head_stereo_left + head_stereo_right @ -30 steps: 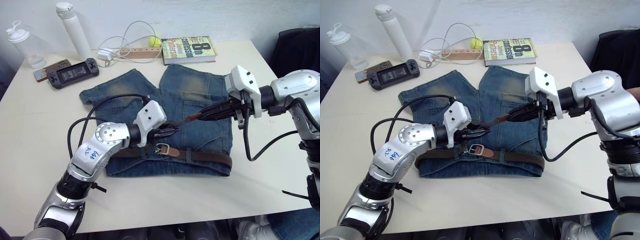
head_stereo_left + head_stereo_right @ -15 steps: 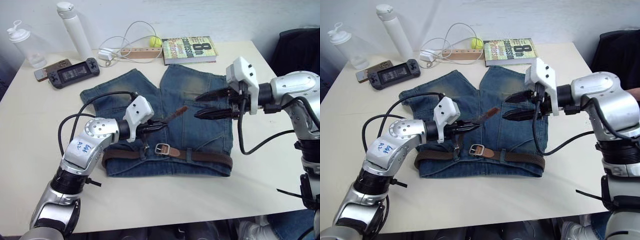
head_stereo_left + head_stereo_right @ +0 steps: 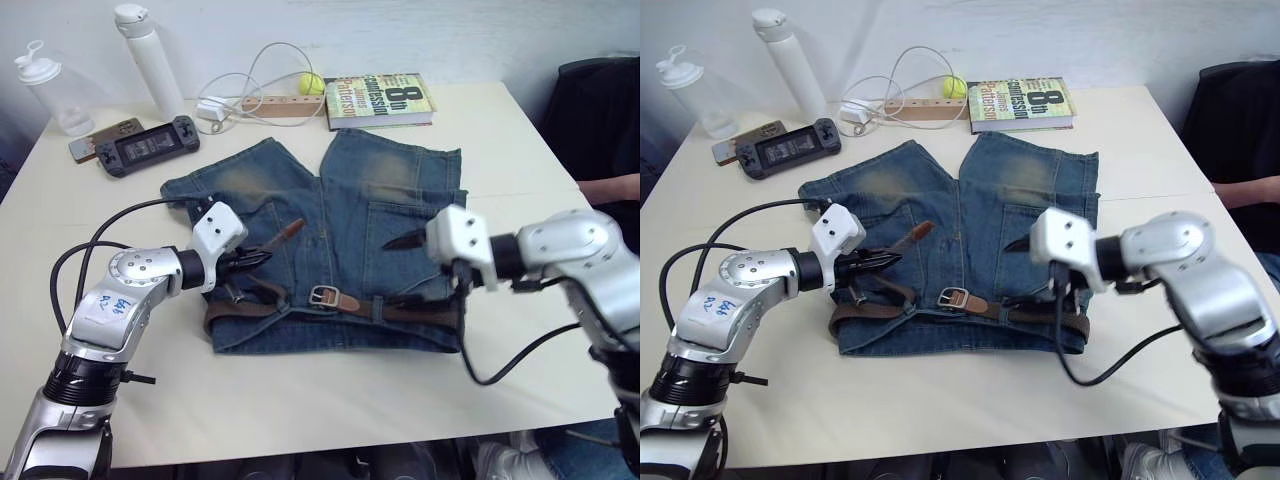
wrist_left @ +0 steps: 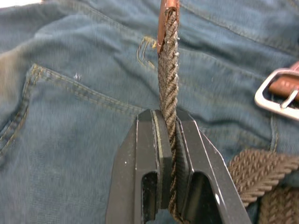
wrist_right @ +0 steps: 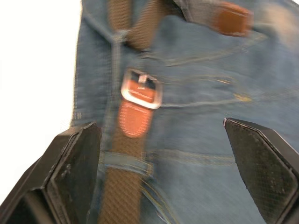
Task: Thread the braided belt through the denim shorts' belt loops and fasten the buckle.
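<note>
Threading looks mostly done: the braided belt (image 3: 420, 313) already lies along the waistband of the denim shorts (image 3: 350, 210) and passes under at least one of the belt loops (image 3: 377, 309) beside the buckle (image 3: 323, 296). The shorts lie flat in the middle of the table (image 3: 300, 400), with the waistband toward the robot.

What is left, in my judgement, is the fastening. The tan tip (image 3: 292, 228) of the belt is lifted off the denim, well apart from the buckle, and it has not gone through the silver frame. The left claw (image 3: 252, 259) is pressed together on the belt a little behind this tip; in the left wrist view both fingers (image 4: 149, 158) pinch the woven strap between them. The right claw (image 3: 412, 268) is spread wide and holds nothing; it hovers over the waistband just beside the buckle.

Behind the shorts there are a book (image 3: 378, 98), a white cable (image 3: 250, 75), a game console (image 3: 148, 145), a white flask (image 3: 145, 60) and a clear bottle (image 3: 45, 90). All of them are well apart from the work, so nothing stands in the way. Only the loose bend of belt near the left claw could perhaps catch when the tip is brought to the buckle.
</note>
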Action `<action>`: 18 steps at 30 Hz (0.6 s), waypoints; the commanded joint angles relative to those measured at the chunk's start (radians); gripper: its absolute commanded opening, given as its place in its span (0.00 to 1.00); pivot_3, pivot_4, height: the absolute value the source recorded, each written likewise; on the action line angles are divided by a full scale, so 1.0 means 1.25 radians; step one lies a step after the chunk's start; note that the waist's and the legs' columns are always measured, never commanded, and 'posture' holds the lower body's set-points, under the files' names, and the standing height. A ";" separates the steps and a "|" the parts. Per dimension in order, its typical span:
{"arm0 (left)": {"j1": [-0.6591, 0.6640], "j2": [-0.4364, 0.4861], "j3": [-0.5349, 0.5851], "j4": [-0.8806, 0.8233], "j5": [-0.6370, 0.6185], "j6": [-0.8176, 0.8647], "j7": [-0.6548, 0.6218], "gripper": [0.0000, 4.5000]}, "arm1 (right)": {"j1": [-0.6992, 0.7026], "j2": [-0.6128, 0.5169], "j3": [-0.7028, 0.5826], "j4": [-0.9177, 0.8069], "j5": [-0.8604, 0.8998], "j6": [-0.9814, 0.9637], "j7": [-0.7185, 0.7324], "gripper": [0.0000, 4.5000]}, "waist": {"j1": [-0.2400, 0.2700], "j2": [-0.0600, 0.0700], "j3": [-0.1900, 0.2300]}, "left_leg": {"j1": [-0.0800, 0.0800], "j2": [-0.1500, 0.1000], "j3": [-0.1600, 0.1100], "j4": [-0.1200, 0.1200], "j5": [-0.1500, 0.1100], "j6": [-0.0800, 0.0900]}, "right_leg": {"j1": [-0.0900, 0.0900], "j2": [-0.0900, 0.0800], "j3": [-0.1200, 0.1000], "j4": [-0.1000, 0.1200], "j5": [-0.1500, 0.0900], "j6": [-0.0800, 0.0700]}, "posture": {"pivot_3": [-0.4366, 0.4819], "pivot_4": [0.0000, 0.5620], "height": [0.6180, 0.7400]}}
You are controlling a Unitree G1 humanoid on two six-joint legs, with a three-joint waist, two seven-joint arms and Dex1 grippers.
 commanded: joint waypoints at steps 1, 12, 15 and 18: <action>0.014 0.036 0.027 0.001 0.022 -0.044 -0.026 0.00 | 0.033 0.008 0.056 -0.050 -0.112 -0.092 -0.057 0.99 | -0.001 0.000 0.000 | 0.000 0.000 0.000 0.000 0.000 0.000 | 0.000 0.000 0.000 0.000 0.000 0.000 | 0.48 0.27 0.95; 0.043 0.125 0.012 0.053 0.049 -0.156 -0.163 0.00 | 0.085 0.103 0.133 -0.036 -0.313 -0.187 -0.205 0.99 | -0.002 -0.001 0.000 | 0.001 0.000 0.000 0.000 0.000 0.000 | 0.000 0.000 0.000 0.001 0.000 0.000 | 0.48 0.27 0.95; 0.030 0.123 0.008 0.068 0.059 -0.168 -0.175 0.00 | 0.082 0.145 0.152 -0.031 -0.335 -0.173 -0.226 0.99 | -0.004 -0.001 0.000 | 0.001 0.000 0.000 0.000 0.000 0.000 | 0.000 0.001 0.000 0.001 0.000 0.000 | 0.48 0.27 0.95; 0.012 0.111 0.001 0.081 0.067 -0.174 -0.176 0.00 | 0.083 0.175 0.169 -0.035 -0.334 -0.140 -0.226 0.99 | -0.003 -0.001 0.000 | 0.001 0.000 0.000 0.000 0.000 0.000 | 0.000 0.001 0.000 0.001 0.000 0.000 | 0.48 0.27 0.95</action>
